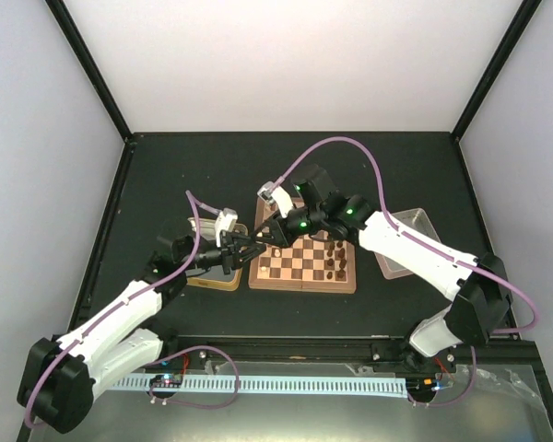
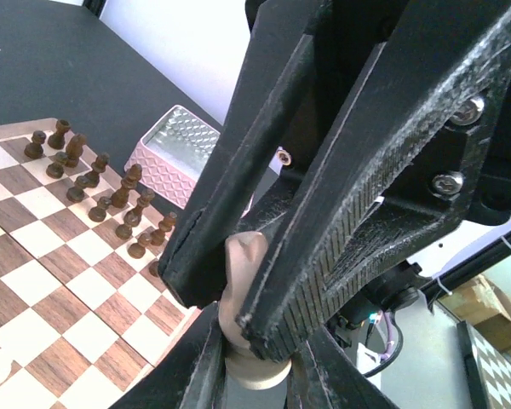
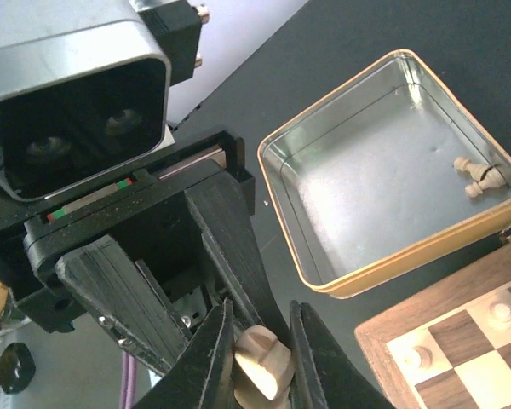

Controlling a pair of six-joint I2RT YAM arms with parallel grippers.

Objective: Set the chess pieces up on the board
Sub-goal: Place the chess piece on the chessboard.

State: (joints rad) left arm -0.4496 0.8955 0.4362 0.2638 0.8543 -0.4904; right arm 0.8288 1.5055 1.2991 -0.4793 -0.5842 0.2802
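Note:
A pale chess piece (image 3: 260, 365) hangs in the air over the middle of the board's (image 1: 304, 285) left edge, held from both ends. My left gripper (image 2: 257, 331) is shut on its round base (image 2: 255, 371). My right gripper (image 3: 261, 334) is shut on its notched top (image 2: 245, 256). In the top view the two grippers meet tip to tip, left (image 1: 256, 246) and right (image 1: 266, 237). Several dark pieces (image 2: 94, 183) stand along the board's right side (image 1: 336, 262). A few pale pieces (image 3: 498, 312) stand on its left squares.
The gold-rimmed tin (image 3: 392, 274) lies left of the board, under my left arm (image 1: 212, 279), with two pale pawns (image 3: 477, 175) lying in it. A ribbed tray (image 1: 410, 241) sits right of the board, beneath my right forearm.

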